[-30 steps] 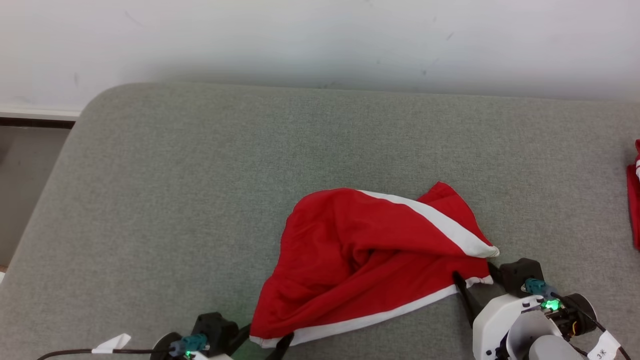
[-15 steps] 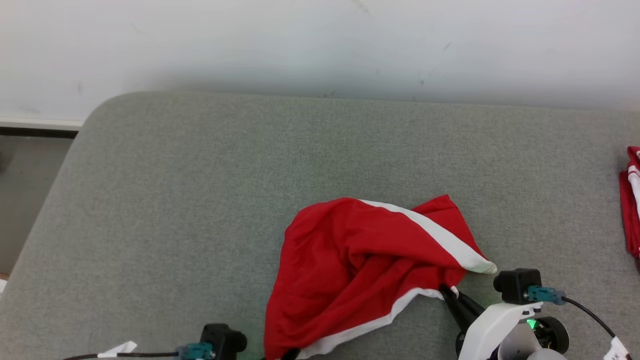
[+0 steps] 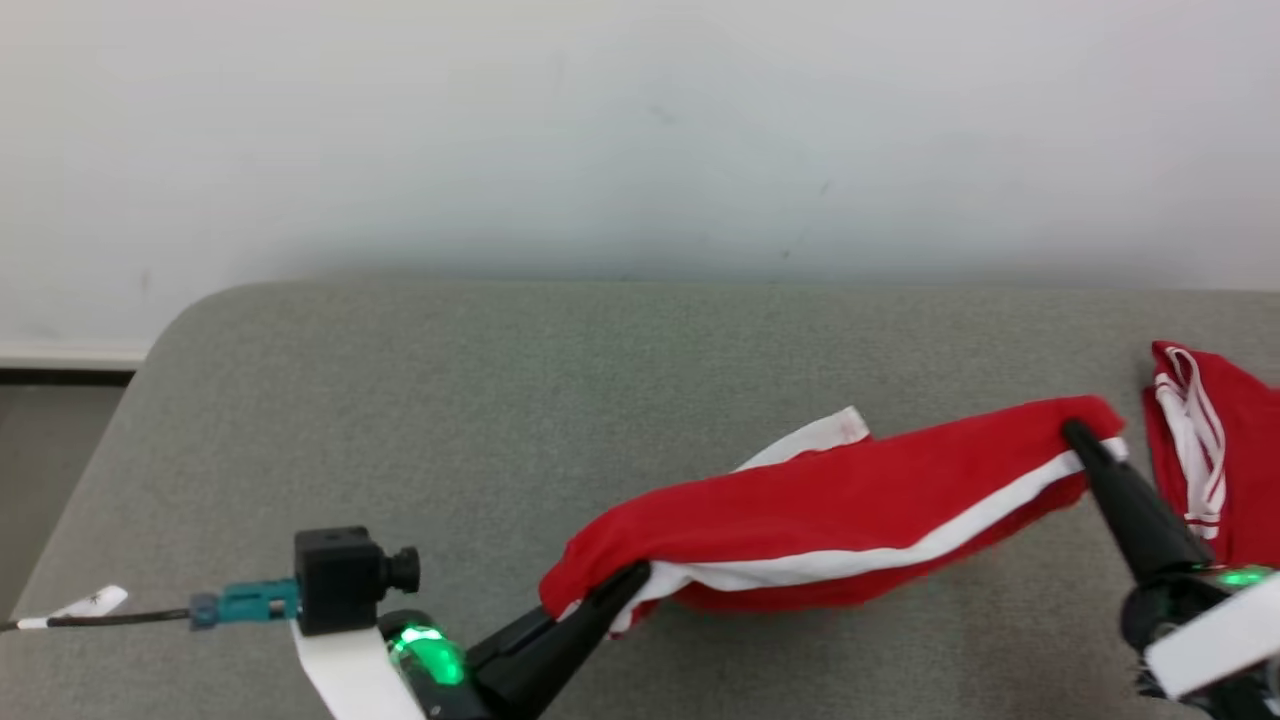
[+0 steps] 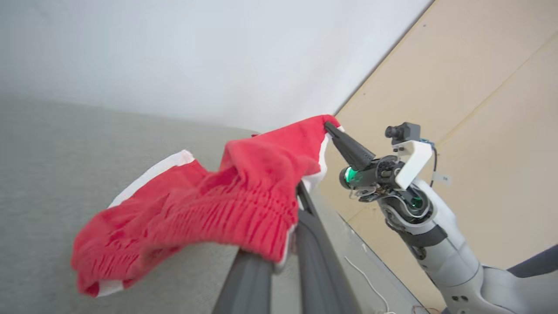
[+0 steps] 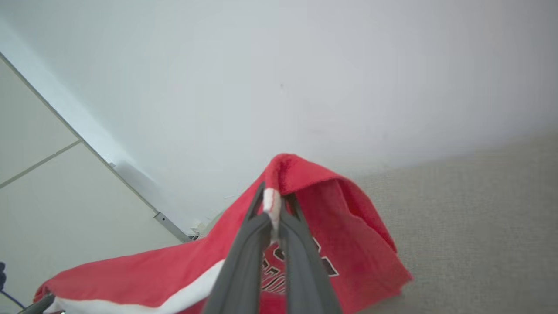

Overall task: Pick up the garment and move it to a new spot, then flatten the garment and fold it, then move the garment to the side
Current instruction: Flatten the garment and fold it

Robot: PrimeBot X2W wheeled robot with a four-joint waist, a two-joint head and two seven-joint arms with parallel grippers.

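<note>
The garment [image 3: 850, 505], red with white stripes, hangs stretched between my two grippers above the grey padded surface [image 3: 400, 400]. My left gripper [image 3: 635, 578] is shut on its lower left end, where the gathered red cloth [image 4: 205, 205] drapes over the fingers [image 4: 314, 244]. My right gripper [image 3: 1075, 435] is shut on the upper right end, pinching a white-edged corner [image 5: 272, 203]. In the left wrist view the right gripper [image 4: 328, 125] holds the far corner. Dark lettering on the red cloth [image 5: 327, 261] shows behind the right fingers.
Another red and white garment [image 3: 1200, 460] lies at the right edge of the grey surface. A white wall [image 3: 640, 130] runs along the far side. The surface's rounded corner [image 3: 170, 330] is at the left, with floor beyond. Beige panels [image 4: 479, 87] stand to the side.
Both grippers have shut on the garment's ends and lifted it off the surface, pulling it out into a long band. The head camera has tilted up, showing more wall.
</note>
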